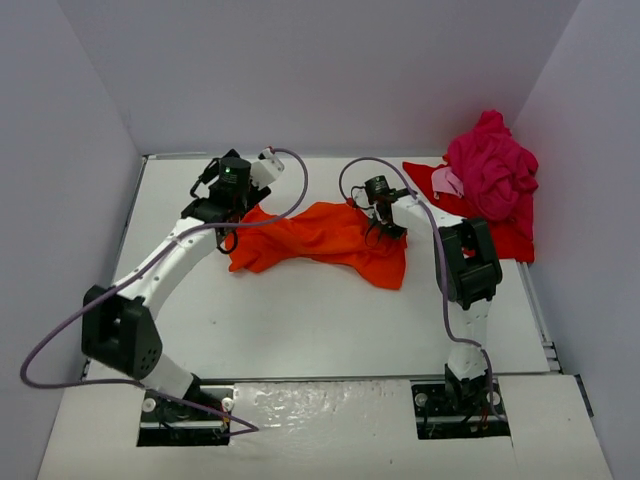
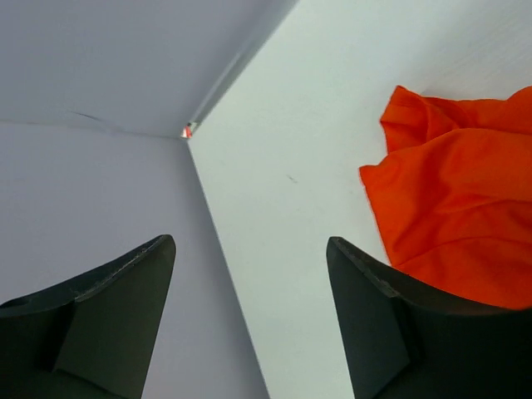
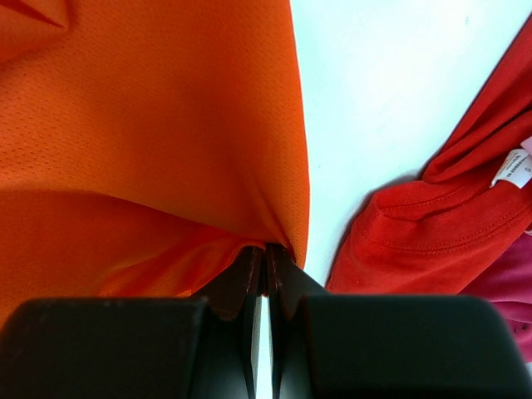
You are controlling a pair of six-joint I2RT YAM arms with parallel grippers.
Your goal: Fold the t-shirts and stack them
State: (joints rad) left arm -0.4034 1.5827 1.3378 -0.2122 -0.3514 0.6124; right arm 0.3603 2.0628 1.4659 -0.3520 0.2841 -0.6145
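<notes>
A white table [image 1: 300,320] fills the overhead view, boxed in by pale grey walls [image 1: 300,70] on three sides. No writing shows on either.

Across the middle of the table lies the orange-red t-shirt [image 1: 320,235], stretched out left to right and rumpled, with its right part drooping toward the near edge. At the far right corner the red t-shirt [image 1: 510,240] lies flat. The magenta-pink t-shirt [image 1: 490,165] is heaped on top of it and leans against the right wall. The orange-red shirt and the red one are near each other but apart, with a strip of bare table between them.

The left arm [image 1: 150,275] curves up from the near left, and the right arm [image 1: 465,290] stands at the near right. A thin purple cable [image 1: 60,340] loops along each.

The right gripper [image 1: 385,228] has its fingers pressed together, pinching the upper right edge of the orange-red t-shirt [image 3: 150,125]. In its wrist view [image 3: 266,249] the cloth fills most of the frame and hides the table beneath.

The left gripper [image 1: 210,190] sits at the shirt's left end. In its wrist view [image 2: 249,245] the fingers are spread wide with only bare table and wall between them, and the orange-red cloth [image 2: 457,224] lies just to their right.

A small white label [image 3: 517,169] is sewn at the collar of the red t-shirt [image 3: 432,241], with a patch of magenta-pink cloth [image 3: 507,283] below it. The label carries dark print, too small to read.
</notes>
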